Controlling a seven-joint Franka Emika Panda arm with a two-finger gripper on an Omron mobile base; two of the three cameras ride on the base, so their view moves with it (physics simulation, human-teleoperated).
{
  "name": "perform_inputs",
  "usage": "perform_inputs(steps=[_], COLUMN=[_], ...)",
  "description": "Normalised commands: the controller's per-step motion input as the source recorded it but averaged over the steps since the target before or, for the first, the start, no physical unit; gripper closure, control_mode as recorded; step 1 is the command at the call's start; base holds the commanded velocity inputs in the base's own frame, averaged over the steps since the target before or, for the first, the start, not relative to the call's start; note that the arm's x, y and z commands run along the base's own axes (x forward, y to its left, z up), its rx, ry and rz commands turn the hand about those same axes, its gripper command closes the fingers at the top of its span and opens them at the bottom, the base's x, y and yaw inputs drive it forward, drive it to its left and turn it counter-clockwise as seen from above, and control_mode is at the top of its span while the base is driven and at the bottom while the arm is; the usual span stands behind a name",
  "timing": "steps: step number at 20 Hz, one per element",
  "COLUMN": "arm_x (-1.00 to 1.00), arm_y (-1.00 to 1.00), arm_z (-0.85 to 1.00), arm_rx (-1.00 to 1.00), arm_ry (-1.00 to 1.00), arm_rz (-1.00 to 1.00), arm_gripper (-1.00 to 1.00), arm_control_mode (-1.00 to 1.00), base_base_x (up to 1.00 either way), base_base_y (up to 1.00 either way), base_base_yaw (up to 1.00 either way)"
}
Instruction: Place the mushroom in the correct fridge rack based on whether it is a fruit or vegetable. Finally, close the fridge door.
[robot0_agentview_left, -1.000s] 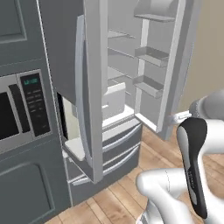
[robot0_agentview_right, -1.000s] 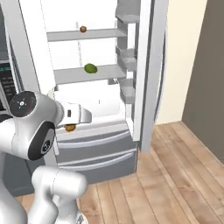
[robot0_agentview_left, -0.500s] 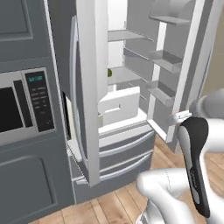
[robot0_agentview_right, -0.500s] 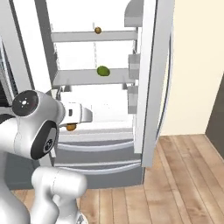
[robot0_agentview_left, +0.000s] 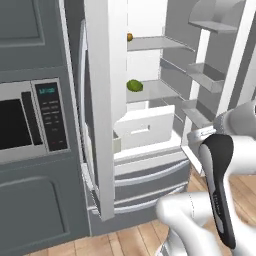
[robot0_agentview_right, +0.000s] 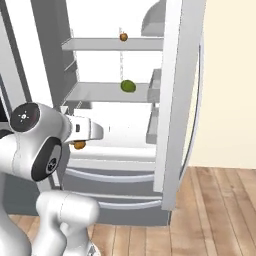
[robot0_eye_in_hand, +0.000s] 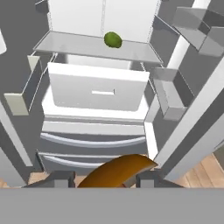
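A brown mushroom (robot0_eye_in_hand: 116, 170) sits between the two dark fingertips of my gripper (robot0_eye_in_hand: 105, 180), which is shut on it. From the right base view the mushroom (robot0_agentview_right: 79, 145) hangs under the white hand, in front of the open fridge and level with its white drawer (robot0_eye_in_hand: 98, 92). The fridge door (robot0_agentview_left: 202, 75) stands wide open on the right, its grey bins facing inward. That door (robot0_agentview_right: 175, 100) appears edge-on in the right base view. A green item (robot0_eye_in_hand: 113, 39) lies on the lower shelf (robot0_eye_in_hand: 70, 46), and a small brown item (robot0_agentview_right: 123, 36) on the upper shelf.
The other fridge door (robot0_agentview_left: 100, 100) stands open on the left, close to the microwave (robot0_agentview_left: 25, 120). Freezer drawers (robot0_agentview_left: 150, 175) with horizontal handles lie below the fridge compartment. Wooden floor (robot0_agentview_right: 220, 210) stretches to the right.
The whole picture has shifted and the fridge interior now looks closer and more centred, so the camera has moved. The gripper stays shut on the mushroom.
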Motion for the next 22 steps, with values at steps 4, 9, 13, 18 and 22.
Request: perform_inputs(steps=[4, 9, 13, 18, 22], arm_x=[0.0, 0.0, 0.0, 0.0, 0.0], arm_y=[0.0, 0.0, 0.0, 0.0, 0.0], arm_z=[0.0, 0.0, 0.0, 0.0, 0.0], arm_rx=[0.0, 0.0, 0.0, 0.0, 0.0], arm_ry=[0.0, 0.0, 0.0, 0.0, 0.0], arm_rz=[0.0, 0.0, 0.0, 0.0, 0.0], arm_gripper=[1.0, 1.0, 1.0, 1.0, 1.0], arm_control_mode=[1.0, 1.0, 1.0, 1.0, 1.0], base_base_x=[0.43, 0.57, 0.6, 0.62, 0.63], base_base_y=[-0.61, -0.12, 0.0, -0.04, 0.0], base_base_yaw=[0.27, 0.23, 0.18, 0.14, 0.1])
